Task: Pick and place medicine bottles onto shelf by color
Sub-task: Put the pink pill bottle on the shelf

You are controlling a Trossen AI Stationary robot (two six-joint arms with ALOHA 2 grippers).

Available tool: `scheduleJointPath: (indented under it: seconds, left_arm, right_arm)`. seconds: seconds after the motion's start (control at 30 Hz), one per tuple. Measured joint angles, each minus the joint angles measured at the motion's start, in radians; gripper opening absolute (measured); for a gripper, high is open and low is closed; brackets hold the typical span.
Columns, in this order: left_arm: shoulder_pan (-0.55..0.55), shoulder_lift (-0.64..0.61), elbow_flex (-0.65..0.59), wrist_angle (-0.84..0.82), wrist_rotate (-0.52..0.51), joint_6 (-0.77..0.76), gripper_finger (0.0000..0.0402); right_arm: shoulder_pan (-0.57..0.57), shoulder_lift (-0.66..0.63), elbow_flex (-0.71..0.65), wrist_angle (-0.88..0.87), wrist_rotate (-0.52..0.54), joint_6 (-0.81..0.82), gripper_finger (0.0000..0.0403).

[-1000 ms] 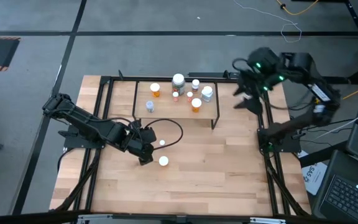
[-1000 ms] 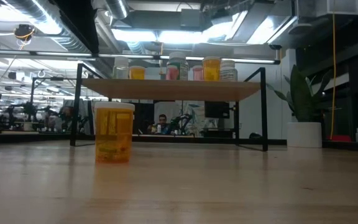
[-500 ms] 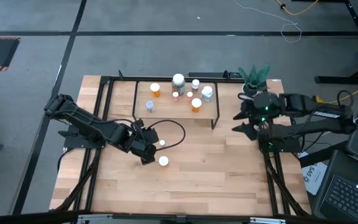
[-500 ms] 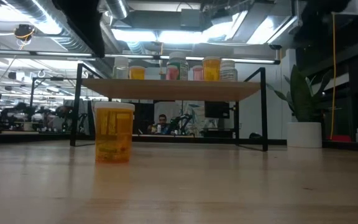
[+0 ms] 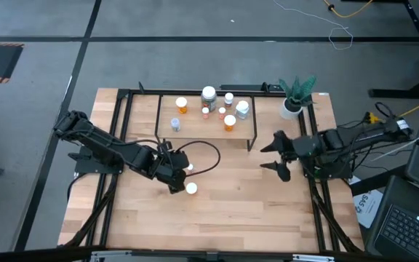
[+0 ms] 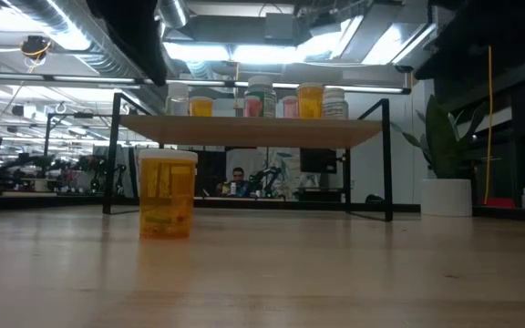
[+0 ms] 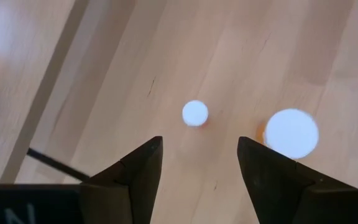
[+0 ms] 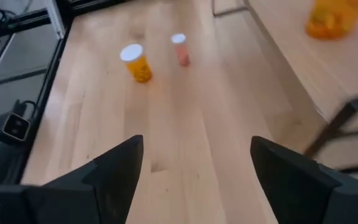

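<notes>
Two bottles stand on the tabletop: a small white-capped pinkish bottle point(image 5: 190, 168) point(image 7: 195, 113) and a larger white-capped orange bottle point(image 5: 191, 188) point(image 7: 291, 132) point(image 6: 167, 194). My left gripper point(image 5: 178, 178) point(image 7: 199, 180) is open just to their left, above the table; the small bottle lies ahead of the gap between its fingers. The shelf point(image 5: 206, 120) point(image 6: 253, 132) carries several white-capped bottles, orange and white ones. My right gripper point(image 5: 273, 160) point(image 8: 194, 168) is open and empty, over the table to the right of the shelf, pointing toward the two loose bottles point(image 8: 135, 62).
A white pot with a green plant point(image 5: 295, 96) point(image 6: 449, 196) stands at the table's far right corner. The shelf's black legs point(image 5: 252, 142) stand close to my right gripper. Bare wooden tabletop point(image 5: 238, 211) spreads toward the near edge.
My right arm has swung in from high beyond the table's far right corner, coming down and toward the near and left, and its open gripper now hangs beside the shelf's right end. My left gripper has edged right, toward the two loose bottles. The bottles have kept still.
</notes>
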Motion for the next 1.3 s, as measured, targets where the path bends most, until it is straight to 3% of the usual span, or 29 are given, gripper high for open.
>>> scheduleJointPath:
  seconds: [0.17,0.27,0.43,0.7,1.3]
  left_arm:
    - [0.005,0.002,0.0,0.027,-0.001,-0.03,0.0204]
    - [0.012,0.004,0.0,0.041,-0.001,-0.046,0.0204]
    - [0.035,0.031,-0.002,0.044,0.061,-0.045,0.0204]
    - [0.084,0.121,-0.001,0.064,0.123,-0.015,0.0204]
    - [0.16,0.254,0.0,0.116,0.148,0.06,0.0204]
  right_arm:
    - [0.151,0.043,-0.05,0.1,0.13,-0.029,0.0298]
    - [0.224,0.086,-0.064,0.123,0.262,-0.041,0.0298]
    - [0.276,0.173,-0.068,0.129,0.464,0.085,0.0298]
    - [0.278,0.284,-0.068,0.145,0.457,0.218,0.0298]
    - [0.278,0.352,-0.066,0.209,0.408,0.249,0.0298]
